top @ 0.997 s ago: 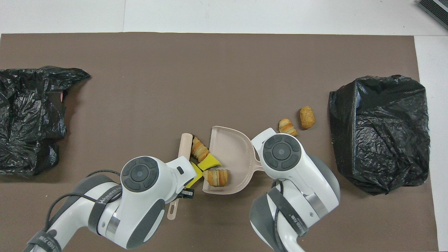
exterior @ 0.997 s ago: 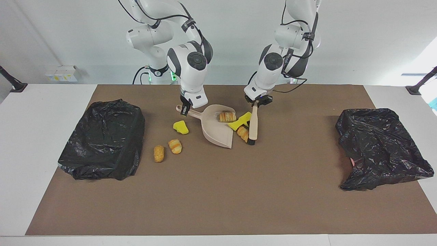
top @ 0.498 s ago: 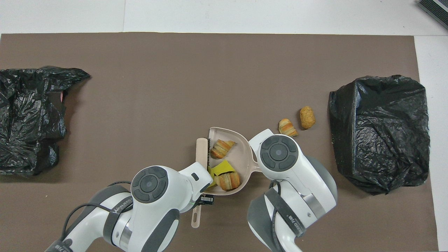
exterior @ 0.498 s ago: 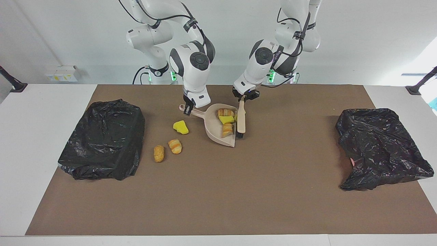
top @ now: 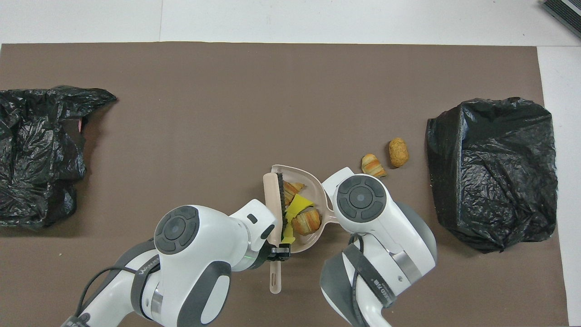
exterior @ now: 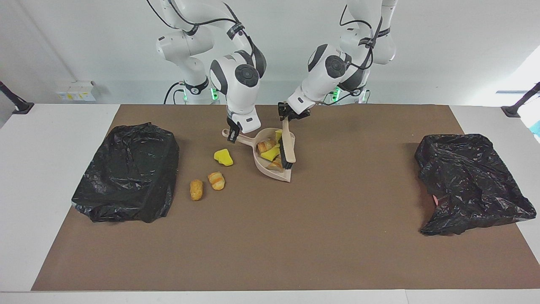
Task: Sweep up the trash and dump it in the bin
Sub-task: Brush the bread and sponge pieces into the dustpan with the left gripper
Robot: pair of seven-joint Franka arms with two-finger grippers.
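Note:
A beige dustpan (exterior: 270, 171) (top: 297, 168) lies on the brown mat, and my right gripper (exterior: 230, 134) is shut on its handle. My left gripper (exterior: 287, 115) (top: 278, 251) is shut on the handle of a beige brush (exterior: 287, 145) (top: 273, 195), whose black bristles stand tilted inside the pan's open side. Trash in the pan: pastry pieces (exterior: 266, 145) (top: 307, 220) and yellow sponge chunks (exterior: 270, 153) (top: 297, 204). Loose trash lies toward the right arm's end: a yellow chunk (exterior: 223, 157), a croissant-like piece (exterior: 217, 180) (top: 373, 165) and a brown piece (exterior: 196, 189) (top: 398, 152).
A bin lined with a black bag (exterior: 126, 171) (top: 492, 170) stands at the right arm's end of the mat. A crumpled black bag (exterior: 472, 183) (top: 38, 154) lies at the left arm's end. In the overhead view the right arm covers the yellow chunk.
The left gripper has carried the brush toward the right arm's end, pushing a pastry piece and yellow chunks from the mat into the dustpan. The dustpan has shifted slightly.

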